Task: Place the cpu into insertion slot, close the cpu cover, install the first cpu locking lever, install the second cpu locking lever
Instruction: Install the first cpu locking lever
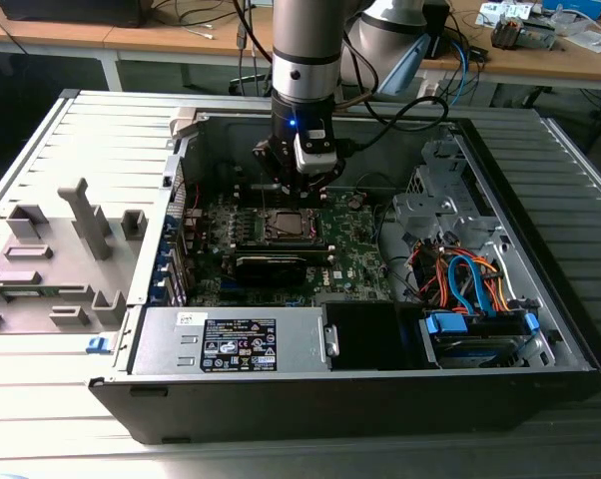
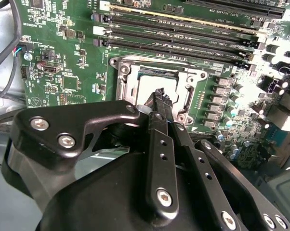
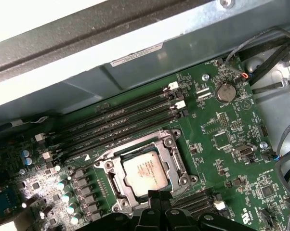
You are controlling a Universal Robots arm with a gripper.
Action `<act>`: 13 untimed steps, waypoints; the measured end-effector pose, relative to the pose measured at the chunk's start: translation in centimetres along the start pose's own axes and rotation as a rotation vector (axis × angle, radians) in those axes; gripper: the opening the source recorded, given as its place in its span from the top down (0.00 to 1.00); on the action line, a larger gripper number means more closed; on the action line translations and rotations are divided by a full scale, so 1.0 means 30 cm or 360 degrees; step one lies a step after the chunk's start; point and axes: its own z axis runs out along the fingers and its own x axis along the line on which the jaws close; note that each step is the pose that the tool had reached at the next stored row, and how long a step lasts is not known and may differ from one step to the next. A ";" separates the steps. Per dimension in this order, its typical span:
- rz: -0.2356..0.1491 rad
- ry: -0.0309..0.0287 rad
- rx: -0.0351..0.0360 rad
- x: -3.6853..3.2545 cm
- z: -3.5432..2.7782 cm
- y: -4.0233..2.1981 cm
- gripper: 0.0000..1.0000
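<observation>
Nearest, the end effector (image 2: 159, 96) hangs with fingers pinched together on nothing, just above the insertion slot (image 3: 117, 182), where the cpu (image 3: 145, 171) sits under the apparently lowered cpu cover (image 3: 175, 161), so the locking-lever step looks in hand, calling for a careful push beside that slot.

Readable text: none. Print on black label (image 1: 239, 351) of power supply box (image 1: 166, 344), white sticker (image 3: 135, 54) on case wall (image 3: 198, 41), motherboard (image 3: 222, 144), cpu (image 3: 144, 172): illegible.
</observation>
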 end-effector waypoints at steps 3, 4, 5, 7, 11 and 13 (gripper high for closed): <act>-0.0009 -0.00005 0.0000 0.000 0.000 0.000 0.89; -0.0012 -0.00007 0.0000 0.000 0.000 0.000 0.89; -0.0016 -0.00009 0.0000 0.000 0.000 0.000 0.89; -0.0021 -0.00013 -0.0001 0.000 0.000 0.000 0.89; -0.0034 -0.00020 -0.0001 0.000 0.000 0.000 0.89; -0.0041 -0.00025 -0.0001 0.000 0.000 0.000 0.89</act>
